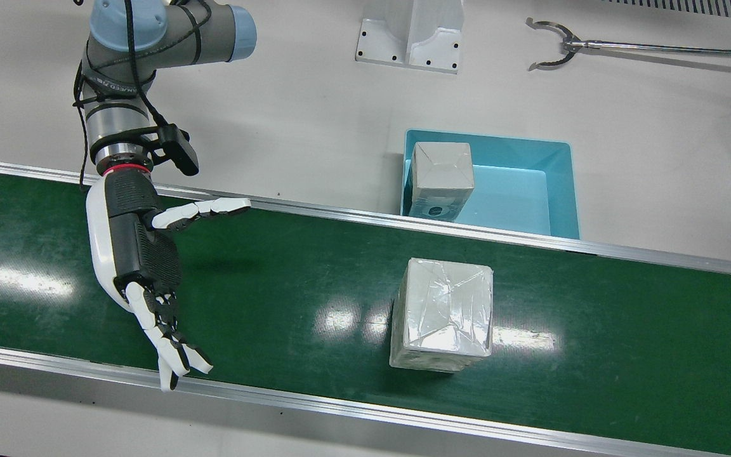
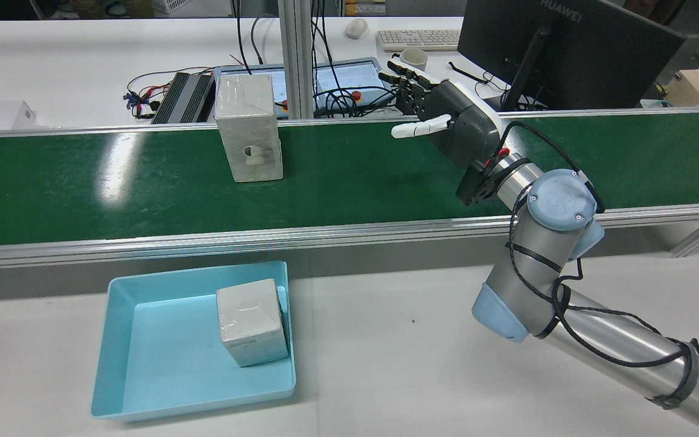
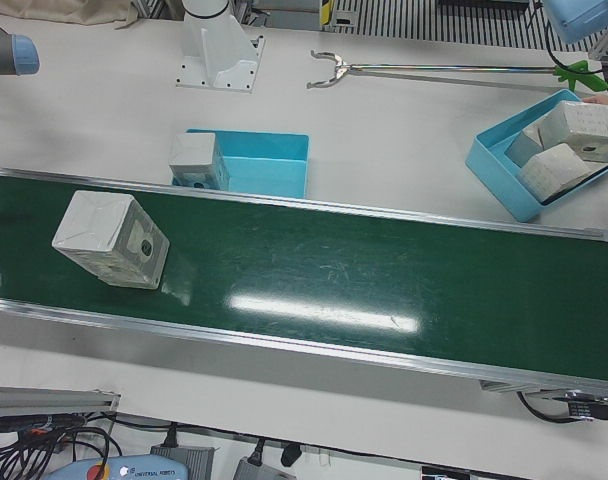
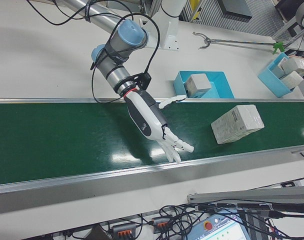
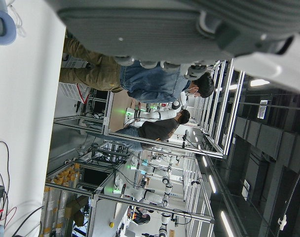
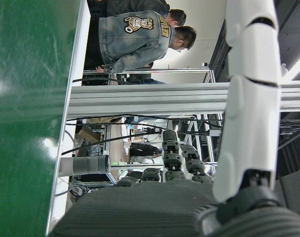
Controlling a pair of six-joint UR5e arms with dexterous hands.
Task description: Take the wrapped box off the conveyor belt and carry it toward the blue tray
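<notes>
The blue tray (image 2: 143, 340) sits closest, on the white table (image 2: 386, 340), with a box (image 2: 251, 328) inside it. Past it runs the green belt (image 2: 113, 182). The wrapped box (image 2: 248, 127) stands there alone. The right hand (image 2: 446, 115) floats above the belt, well apart from it, fingers spread wide, holding nothing.

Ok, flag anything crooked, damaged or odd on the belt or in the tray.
The wrapped box sits slightly askew on the green belt, its wrap wrinkled but intact. A second box leans against the blue tray wall. The right hand hovers open, well clear. Nothing spilled.
</notes>
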